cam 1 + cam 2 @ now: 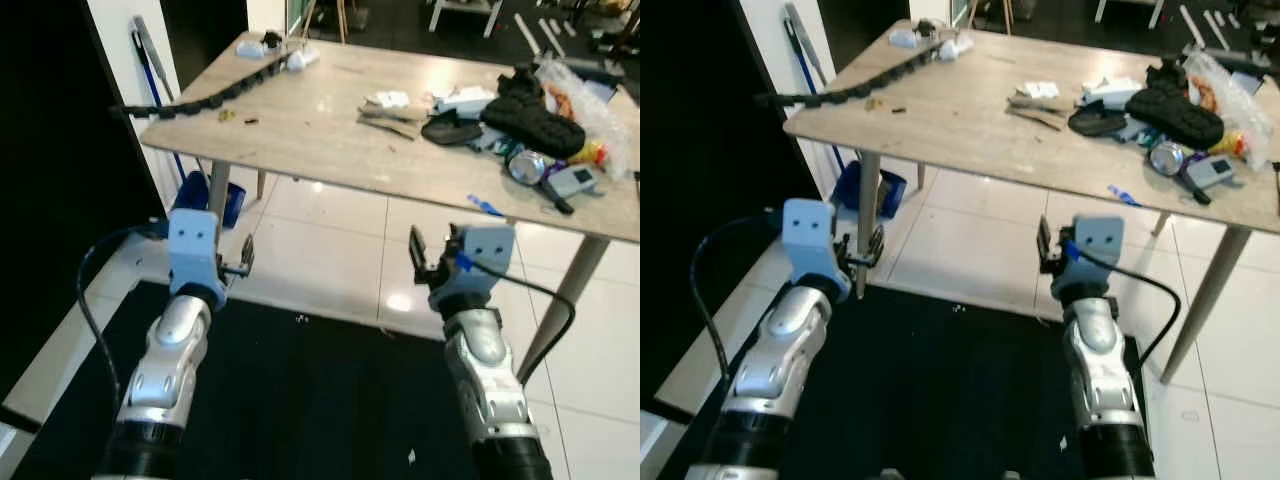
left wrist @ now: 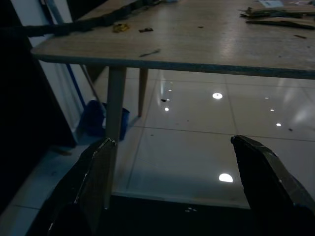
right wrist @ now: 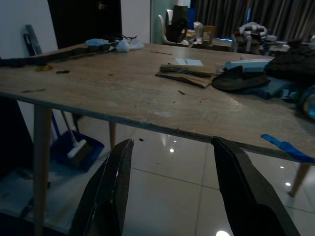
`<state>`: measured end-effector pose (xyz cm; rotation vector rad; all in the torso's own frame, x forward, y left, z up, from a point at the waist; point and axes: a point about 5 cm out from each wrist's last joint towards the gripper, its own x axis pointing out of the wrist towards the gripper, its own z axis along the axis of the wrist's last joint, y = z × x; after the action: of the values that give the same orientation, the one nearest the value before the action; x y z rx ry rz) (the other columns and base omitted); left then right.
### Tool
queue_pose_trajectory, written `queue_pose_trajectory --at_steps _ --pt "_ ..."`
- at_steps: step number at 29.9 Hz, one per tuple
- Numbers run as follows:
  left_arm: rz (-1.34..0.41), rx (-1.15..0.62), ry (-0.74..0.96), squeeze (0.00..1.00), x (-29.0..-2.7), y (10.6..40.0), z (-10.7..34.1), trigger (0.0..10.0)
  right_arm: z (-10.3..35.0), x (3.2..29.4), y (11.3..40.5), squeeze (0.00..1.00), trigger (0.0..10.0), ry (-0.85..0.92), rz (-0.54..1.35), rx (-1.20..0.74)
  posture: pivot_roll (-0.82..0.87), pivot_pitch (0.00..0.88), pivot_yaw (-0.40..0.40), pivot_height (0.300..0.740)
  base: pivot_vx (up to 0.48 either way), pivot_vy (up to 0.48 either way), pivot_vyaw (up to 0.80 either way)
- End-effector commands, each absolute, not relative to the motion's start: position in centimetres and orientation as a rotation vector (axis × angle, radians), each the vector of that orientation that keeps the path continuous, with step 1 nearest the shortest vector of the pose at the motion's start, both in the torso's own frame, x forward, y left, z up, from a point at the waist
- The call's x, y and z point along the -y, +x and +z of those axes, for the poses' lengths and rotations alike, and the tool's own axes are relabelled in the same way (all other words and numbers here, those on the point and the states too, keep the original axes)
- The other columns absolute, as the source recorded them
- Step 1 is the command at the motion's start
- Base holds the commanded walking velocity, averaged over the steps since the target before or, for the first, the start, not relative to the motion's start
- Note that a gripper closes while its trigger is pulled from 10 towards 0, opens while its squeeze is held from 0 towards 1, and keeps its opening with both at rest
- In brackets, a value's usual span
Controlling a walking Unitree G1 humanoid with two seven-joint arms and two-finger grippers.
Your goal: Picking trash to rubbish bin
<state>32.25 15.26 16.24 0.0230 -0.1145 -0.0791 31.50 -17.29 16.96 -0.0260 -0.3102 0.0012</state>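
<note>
A wooden table [image 1: 300,130] stands ahead of me with litter on it. Flat cardboard scraps [image 1: 392,118] and a white paper [image 1: 388,99] lie near its middle. Further right sit a black bag [image 1: 535,120], a clear plastic bag [image 1: 590,110] and a shiny can [image 1: 527,166]. A small blue scrap [image 1: 485,206] lies at the near edge. My left gripper [image 1: 243,262] hangs open in front of the table's left corner, holding nothing. Open and with nothing in it, my right gripper [image 1: 433,252] is held just in front of the near edge, with the cardboard scraps [image 3: 184,76] ahead of it.
A long black cable chain [image 1: 215,95] runs along the table's left side and overhangs its corner. A blue dustpan with brush [image 1: 210,195] sits on the white tiles beneath. A table leg [image 2: 114,128] stands close to my left gripper. A black mat [image 1: 300,400] lies underfoot.
</note>
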Motion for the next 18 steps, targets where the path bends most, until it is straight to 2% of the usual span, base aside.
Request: queue_pose_trajectory --at_steps 1,18 --pt "-0.074 0.101 0.041 0.00 -15.42 32.18 15.98 10.0 16.77 17.73 31.22 0.00 10.0 -0.032 -0.010 0.309 0.01 0.148 0.019 0.740 0.296 0.000 0.00" --pt "-0.091 0.098 0.053 0.00 -15.35 31.98 15.97 10.0 16.94 17.46 31.13 0.00 10.0 -0.052 0.002 0.315 0.01 0.156 0.015 0.740 0.294 0.000 0.00"
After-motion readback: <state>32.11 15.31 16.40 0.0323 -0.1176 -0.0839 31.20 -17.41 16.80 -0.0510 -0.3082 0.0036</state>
